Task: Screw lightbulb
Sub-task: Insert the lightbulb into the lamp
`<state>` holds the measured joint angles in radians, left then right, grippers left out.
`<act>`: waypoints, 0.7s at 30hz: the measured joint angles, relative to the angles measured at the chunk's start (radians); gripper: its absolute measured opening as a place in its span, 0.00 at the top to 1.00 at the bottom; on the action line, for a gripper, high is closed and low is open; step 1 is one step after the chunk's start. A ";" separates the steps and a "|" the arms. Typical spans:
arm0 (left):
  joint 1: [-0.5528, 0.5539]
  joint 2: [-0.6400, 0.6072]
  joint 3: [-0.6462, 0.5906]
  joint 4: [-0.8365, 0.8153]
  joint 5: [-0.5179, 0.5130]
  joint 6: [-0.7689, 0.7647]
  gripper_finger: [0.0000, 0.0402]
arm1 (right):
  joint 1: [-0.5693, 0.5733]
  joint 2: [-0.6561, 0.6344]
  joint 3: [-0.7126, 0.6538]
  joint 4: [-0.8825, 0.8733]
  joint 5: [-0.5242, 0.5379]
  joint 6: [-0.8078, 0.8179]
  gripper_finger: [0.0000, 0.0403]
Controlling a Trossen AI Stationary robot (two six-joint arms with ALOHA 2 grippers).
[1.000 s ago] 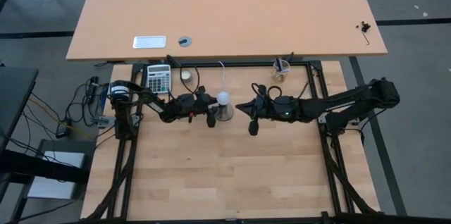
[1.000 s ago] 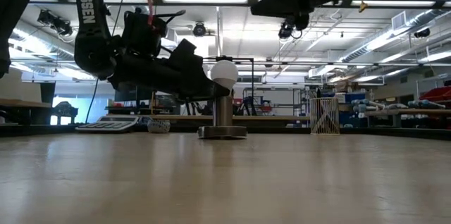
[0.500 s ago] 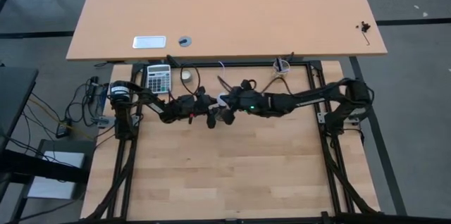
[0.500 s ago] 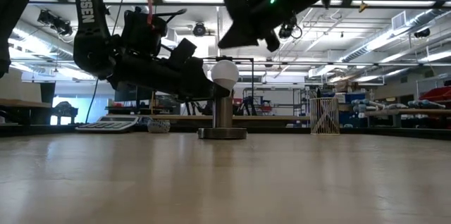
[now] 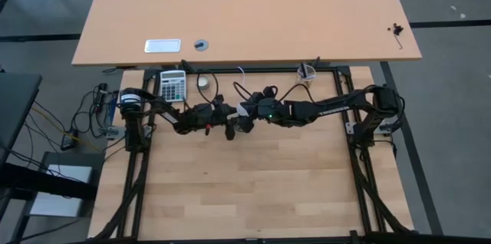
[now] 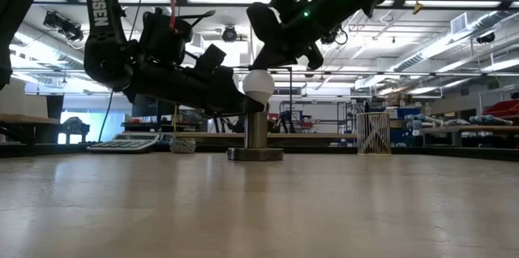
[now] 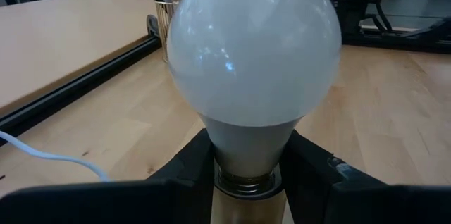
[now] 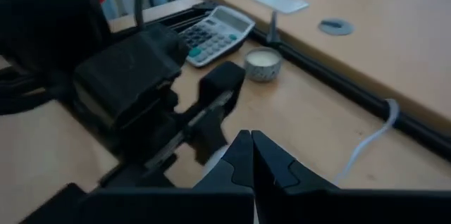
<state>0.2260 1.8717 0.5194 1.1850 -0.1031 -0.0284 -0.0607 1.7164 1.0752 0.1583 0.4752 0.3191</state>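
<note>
While the lightbulb [image 6: 259,84] sits upright in the socket [image 6: 256,132] near the table's far edge, with its grey thread partly exposed, keep the socket from turning and press straight down on the globe as you twist. Your left gripper [image 7: 246,175] stands part-open, its fingers [image 7: 184,171] clamped on either side of the bulb's neck just above the socket. Your right gripper [image 8: 248,155] hangs just above the globe with its jaws closed on nothing; whether it touches the glass, you cannot tell.
</note>
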 joint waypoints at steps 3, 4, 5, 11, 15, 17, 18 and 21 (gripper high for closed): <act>0.000 0.000 0.000 -0.001 0.001 0.000 0.69 | -0.002 -0.001 0.000 0.003 -0.030 0.002 1.00; 0.000 0.000 0.000 -0.001 0.004 0.000 0.69 | -0.001 -0.001 0.000 0.003 -0.035 0.001 1.00; 0.000 0.000 0.000 -0.001 0.003 0.000 0.69 | -0.001 -0.001 0.000 0.003 -0.047 0.001 1.00; 0.000 0.000 0.001 -0.005 0.006 0.000 0.54 | -0.002 -0.001 0.000 -0.004 -0.076 -0.004 1.00; 0.001 0.001 0.000 -0.006 0.009 -0.002 0.49 | -0.002 -0.001 0.000 -0.005 -0.092 -0.006 1.00; 0.001 0.001 0.000 -0.005 0.014 -0.002 0.49 | -0.004 -0.001 0.000 -0.005 -0.102 -0.007 1.00; 0.001 0.001 0.000 -0.004 0.016 -0.002 0.49 | -0.005 -0.002 0.000 -0.006 -0.103 -0.007 1.00; -0.004 0.001 0.000 -0.003 0.016 -0.002 0.49 | -0.012 -0.002 0.000 -0.006 -0.107 -0.008 1.00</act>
<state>0.2223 1.8725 0.5198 1.1816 -0.0875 -0.0307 -0.0729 1.7149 1.0752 0.1524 0.3682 0.3115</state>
